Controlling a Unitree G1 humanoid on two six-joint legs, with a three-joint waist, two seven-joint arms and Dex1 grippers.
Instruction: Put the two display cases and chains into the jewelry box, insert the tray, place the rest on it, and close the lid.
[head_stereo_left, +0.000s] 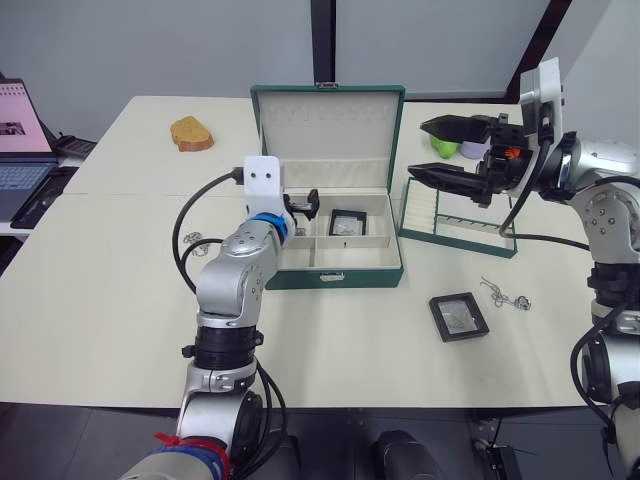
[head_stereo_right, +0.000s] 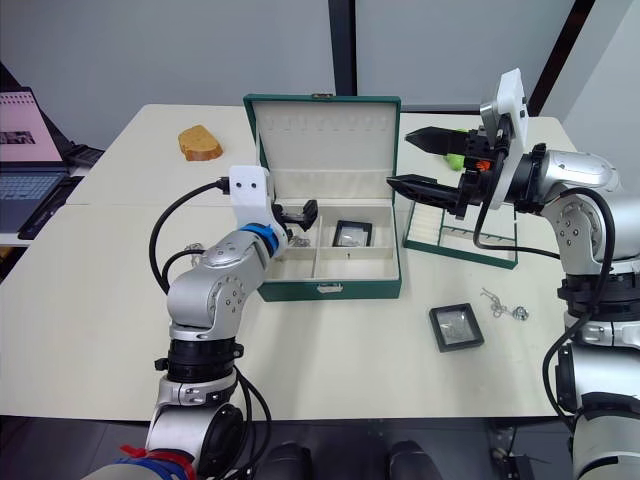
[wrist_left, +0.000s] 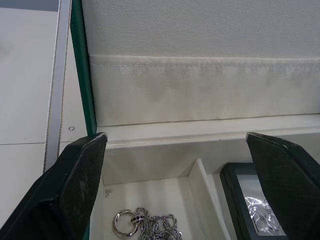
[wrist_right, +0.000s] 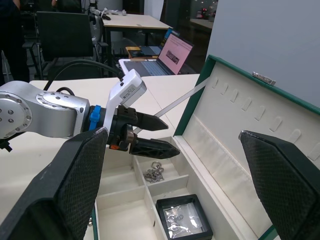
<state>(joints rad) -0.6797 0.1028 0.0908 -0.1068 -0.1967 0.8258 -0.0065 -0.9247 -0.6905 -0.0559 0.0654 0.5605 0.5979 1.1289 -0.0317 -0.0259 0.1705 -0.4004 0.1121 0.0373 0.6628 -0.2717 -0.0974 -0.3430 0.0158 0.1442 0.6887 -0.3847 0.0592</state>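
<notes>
The dark green jewelry box (head_stereo_left: 335, 278) stands open mid-table with its lid (head_stereo_left: 328, 120) upright. One display case (head_stereo_left: 347, 222) lies in its right rear compartment, and a chain (wrist_left: 150, 226) lies in the left rear one. My left gripper (head_stereo_left: 310, 201) hovers open just above that chain, holding nothing. A second display case (head_stereo_left: 458, 316) lies on the table in front of the tray (head_stereo_left: 455, 232), with a chain (head_stereo_left: 503, 294) beside it. Another small chain (head_stereo_left: 193, 240) lies left of the box. My right gripper (head_stereo_left: 418, 150) hangs open and empty above the tray's left end.
A brown bread-like lump (head_stereo_left: 192, 133) sits at the far left of the table. A laptop (head_stereo_left: 20, 140) stands on a side table beyond the left edge. A green object (head_stereo_left: 445, 148) lies behind the right gripper. A black cable (head_stereo_left: 190, 225) loops off my left arm.
</notes>
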